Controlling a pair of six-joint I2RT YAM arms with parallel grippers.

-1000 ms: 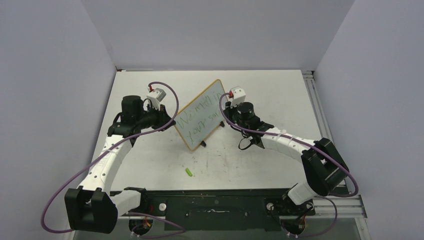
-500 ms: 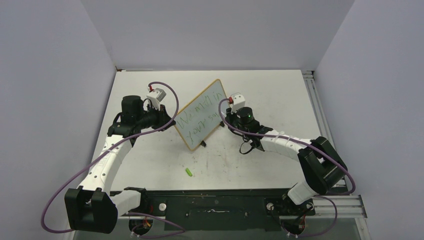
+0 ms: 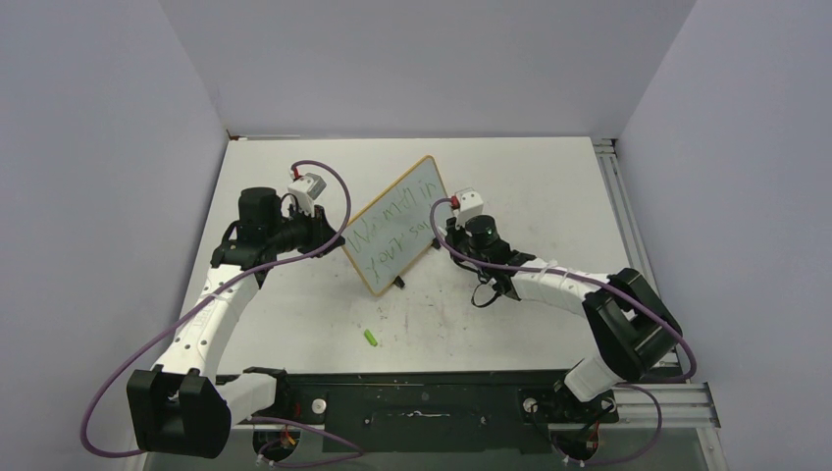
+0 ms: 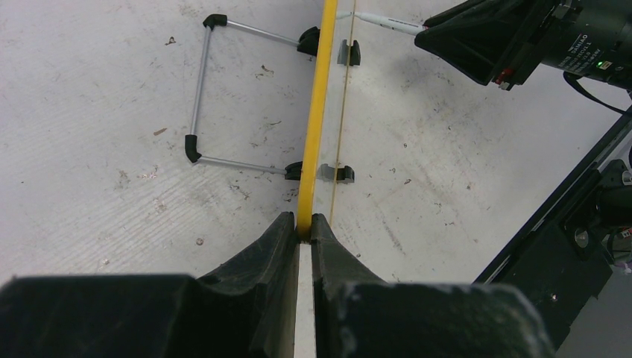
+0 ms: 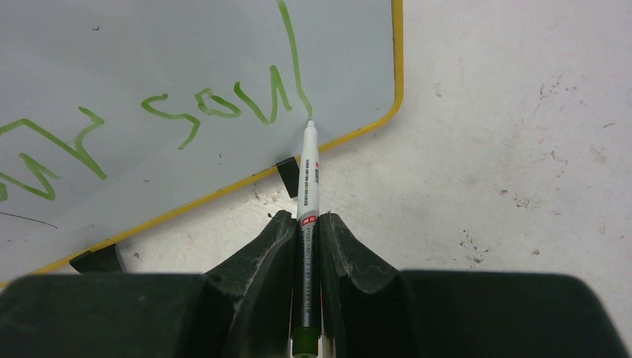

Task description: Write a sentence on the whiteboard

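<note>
- Overhead, the whiteboard (image 3: 395, 224) stands angled on the table (image 3: 549, 186).
- Wrist views alone show my left gripper (image 4: 304, 224) clamping its frame and my right gripper (image 5: 305, 220) pinching a marker (image 5: 308, 175), tip at the sentence (image 5: 216, 104).
- Table scuffed white; walls (image 3: 422, 59) lavender.

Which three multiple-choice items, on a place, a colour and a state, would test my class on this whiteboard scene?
1. Where does the left pincer grip the board? A its frame edge; B its stand; C nowhere.
2. The writing is: A red; B green; C black.
3. The right pincer is: A open; B shut on the marker; C shut on the board.
Key: 1 A, the yellow frame sits between its jaws; 2 B, the strokes show green; 3 B, the marker sits clamped in it.
</note>
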